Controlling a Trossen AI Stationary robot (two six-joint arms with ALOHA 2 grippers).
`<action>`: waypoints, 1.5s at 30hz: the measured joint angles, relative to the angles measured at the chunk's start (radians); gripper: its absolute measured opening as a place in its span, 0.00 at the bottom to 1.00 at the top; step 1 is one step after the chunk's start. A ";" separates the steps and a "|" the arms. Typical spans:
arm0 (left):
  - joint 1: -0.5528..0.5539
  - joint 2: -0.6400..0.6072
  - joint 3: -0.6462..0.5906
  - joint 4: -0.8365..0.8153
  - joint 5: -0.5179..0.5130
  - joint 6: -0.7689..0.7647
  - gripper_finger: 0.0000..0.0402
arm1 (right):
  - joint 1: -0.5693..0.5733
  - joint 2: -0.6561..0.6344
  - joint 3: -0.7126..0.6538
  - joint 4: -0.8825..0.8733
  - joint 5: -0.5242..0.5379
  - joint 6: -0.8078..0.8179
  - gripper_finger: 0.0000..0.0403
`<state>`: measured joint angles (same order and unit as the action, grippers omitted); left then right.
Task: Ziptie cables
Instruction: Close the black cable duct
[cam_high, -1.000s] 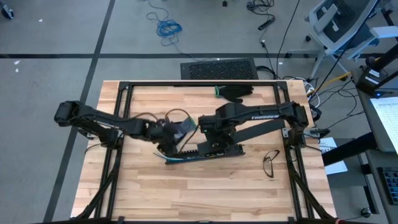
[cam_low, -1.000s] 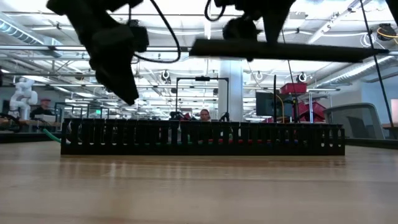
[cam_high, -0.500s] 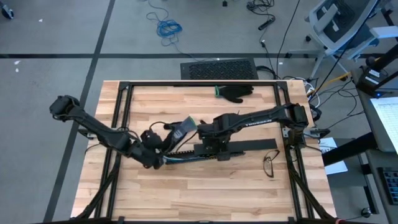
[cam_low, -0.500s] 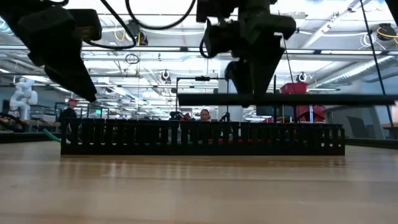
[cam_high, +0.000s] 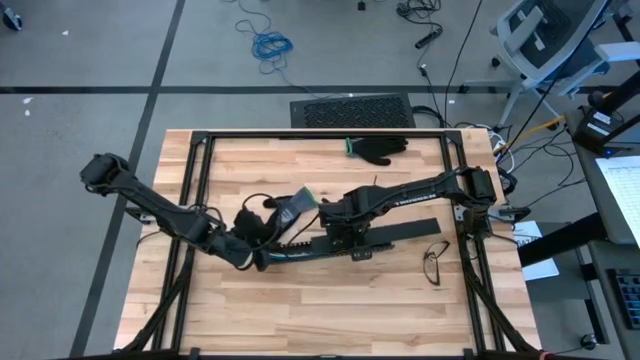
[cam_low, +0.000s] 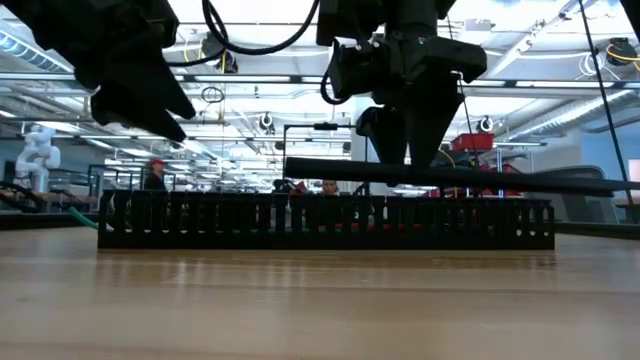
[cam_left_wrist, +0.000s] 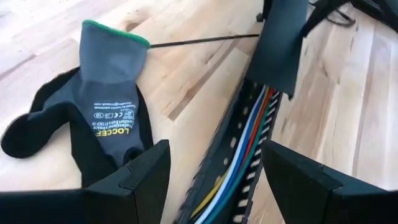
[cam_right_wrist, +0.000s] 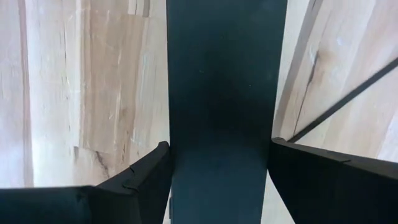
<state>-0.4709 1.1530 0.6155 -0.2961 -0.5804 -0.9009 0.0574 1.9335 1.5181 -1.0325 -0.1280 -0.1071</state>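
The cables (cam_left_wrist: 239, 155), white, blue, red, yellow and green wires, lie lengthwise inside the long black slotted channel (cam_high: 300, 250) on the table. My left gripper (cam_left_wrist: 214, 180) hangs open over the channel's left end (cam_low: 115, 215), its fingers either side of it and above it. My right gripper (cam_high: 350, 228) is shut on a long flat black cover strip (cam_low: 480, 178), which it holds just above the channel. In the left wrist view the strip's end (cam_left_wrist: 283, 43) hangs over the cables. My right gripper pinches the cover strip by its two long edges (cam_right_wrist: 174, 155) between its two fingers, nearer the strip's left end than its right. The fingers point down from above and lie across the strip. The strip hangs clear above the channel, nearly level.
A grey glove with a green cuff (cam_left_wrist: 102, 99) lies beside the channel's left part, and a black glove (cam_high: 380, 148) lies near the far edge. Glasses (cam_high: 435, 262) lie at the near right. A thin black strand (cam_left_wrist: 205, 42) runs across the wood beyond the grey glove.
My right gripper has gone down with the cover strip, which now hangs just over the channel, still nearly level. My left gripper has swung toward the table's near-left, to the channel's left end, and has turned; its fingers stay open.
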 joint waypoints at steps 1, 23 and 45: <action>0.000 0.005 0.000 0.005 -0.002 -0.010 0.61 | 0.000 0.000 0.000 0.007 0.000 -0.009 0.58; 0.072 0.318 0.196 0.184 -0.001 0.259 0.61 | 0.003 -0.004 -0.116 0.117 -0.007 0.057 0.58; 0.098 0.360 0.226 0.172 0.025 0.341 0.61 | 0.032 -0.092 -0.121 0.121 -0.034 0.193 0.58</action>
<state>-0.3733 1.5127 0.8413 -0.1242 -0.5556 -0.5602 0.0895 1.8416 1.3975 -0.9111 -0.1616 0.0864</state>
